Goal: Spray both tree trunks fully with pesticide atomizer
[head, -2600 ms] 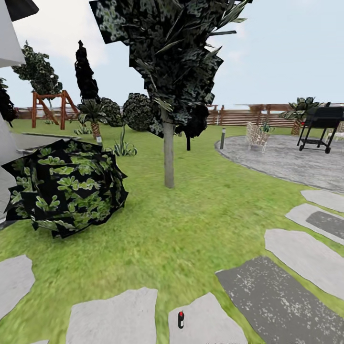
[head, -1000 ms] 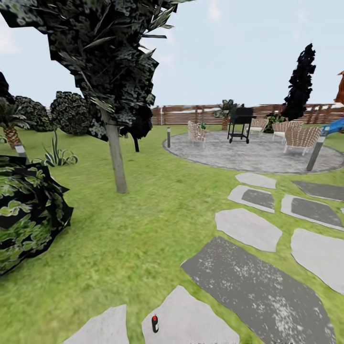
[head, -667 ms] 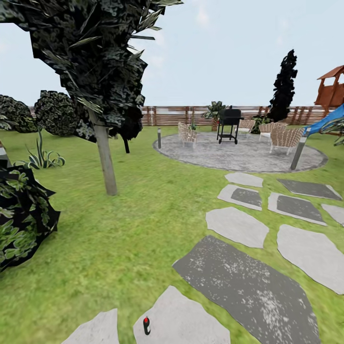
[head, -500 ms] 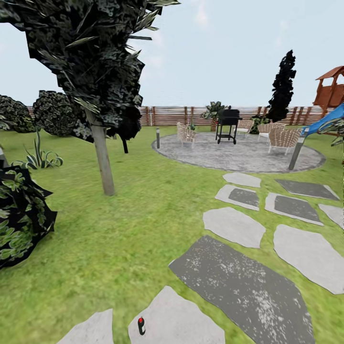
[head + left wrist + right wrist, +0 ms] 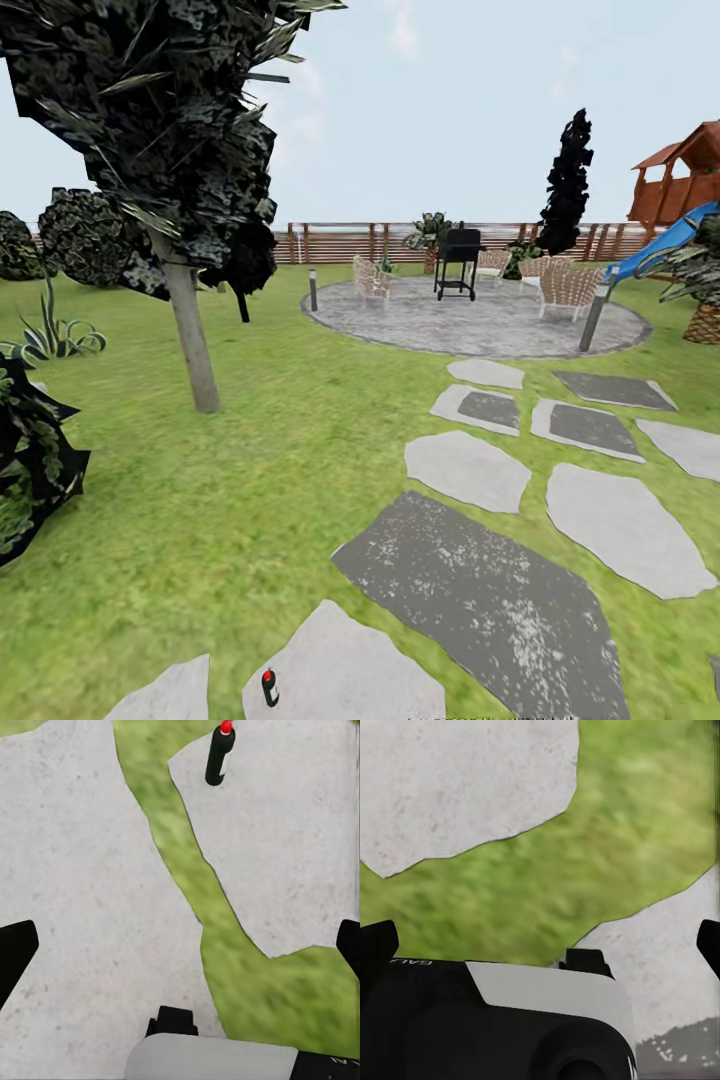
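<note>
Atomizer [image 5: 269,687] stands upright on a pale stepping stone [image 5: 345,670] at 6 o'clock in the head view; nearest tree trunk [image 5: 190,335] at 10 o'clock. Step in hand, as judged: approach and pick-up. Best to centre the bottle ahead before reaching. Left gripper [image 5: 180,945] points down at stone, fingers spread, bottle beyond reach. Right gripper [image 5: 540,945] likewise spread, empty, over grass.

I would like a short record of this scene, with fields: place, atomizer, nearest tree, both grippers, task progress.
place: lawn with stepping stones and a round patio
atomizer: pesticide atomizer standing on a pale stone, untouched
nearest tree: tree trunk on the grass, beyond the atomizer
left gripper: open, holding nothing
right gripper: open, holding nothing
task progress: atomizer not yet picked up
</note>
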